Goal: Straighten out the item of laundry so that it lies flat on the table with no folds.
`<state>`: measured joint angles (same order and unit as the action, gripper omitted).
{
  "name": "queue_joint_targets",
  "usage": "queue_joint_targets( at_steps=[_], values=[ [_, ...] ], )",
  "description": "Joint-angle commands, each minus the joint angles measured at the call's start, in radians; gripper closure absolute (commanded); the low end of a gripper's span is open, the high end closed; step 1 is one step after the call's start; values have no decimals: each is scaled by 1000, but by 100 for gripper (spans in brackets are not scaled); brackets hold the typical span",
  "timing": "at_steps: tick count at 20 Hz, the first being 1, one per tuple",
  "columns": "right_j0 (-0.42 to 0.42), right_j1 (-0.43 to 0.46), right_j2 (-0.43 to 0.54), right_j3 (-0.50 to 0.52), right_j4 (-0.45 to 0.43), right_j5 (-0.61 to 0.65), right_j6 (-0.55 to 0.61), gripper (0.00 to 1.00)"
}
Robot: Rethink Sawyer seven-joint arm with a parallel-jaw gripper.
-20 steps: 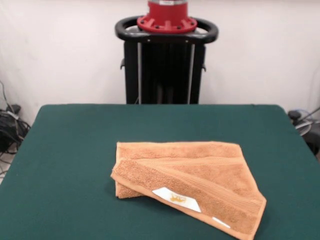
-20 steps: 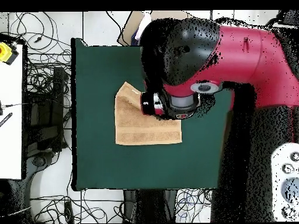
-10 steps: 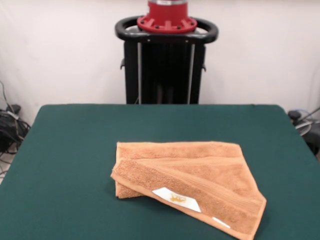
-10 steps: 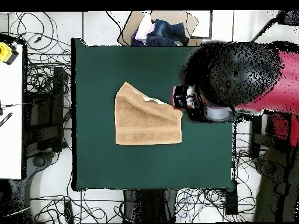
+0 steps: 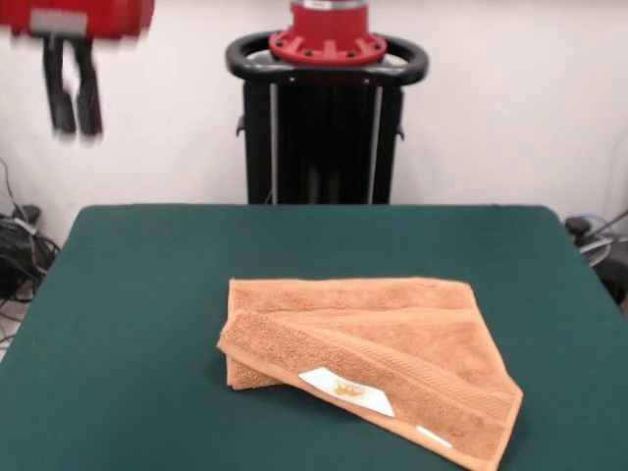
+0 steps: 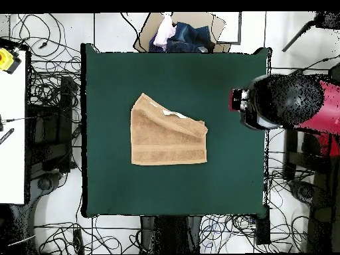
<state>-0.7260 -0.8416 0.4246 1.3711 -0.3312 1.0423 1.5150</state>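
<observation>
1. Towel [image 5: 368, 358] near counter [image 5: 137, 294] centre, toward the front view's near edge; folded, top layer skewed over the lower, white label [image 5: 345, 391] showing.
2. Not flat yet: fold to open, then smooth out.
3. Hand [image 5: 74, 93] raised off beside a counter far corner, well apart from towel, holding nothing; fingers close together.

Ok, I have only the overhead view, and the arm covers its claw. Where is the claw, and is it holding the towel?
Observer: No. In the front view the claw hangs high above the table, off to one side, well clear of the towel.
Operator: Is it open?
Observer: Closed, with nothing between its fingers.
Operator: And how does the fold lie?
Observer: One flap lies doubled over the rest, and a white label with a gold mark faces up on it.
</observation>
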Motion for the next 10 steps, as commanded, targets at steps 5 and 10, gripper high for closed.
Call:
queue_joint_targets(
  at_steps=[5, 10],
  values=[
    [5, 194, 94, 142, -78, -28, -248, 100],
    [46, 201, 55, 126, -157, -59, -226, 100]
  ],
)
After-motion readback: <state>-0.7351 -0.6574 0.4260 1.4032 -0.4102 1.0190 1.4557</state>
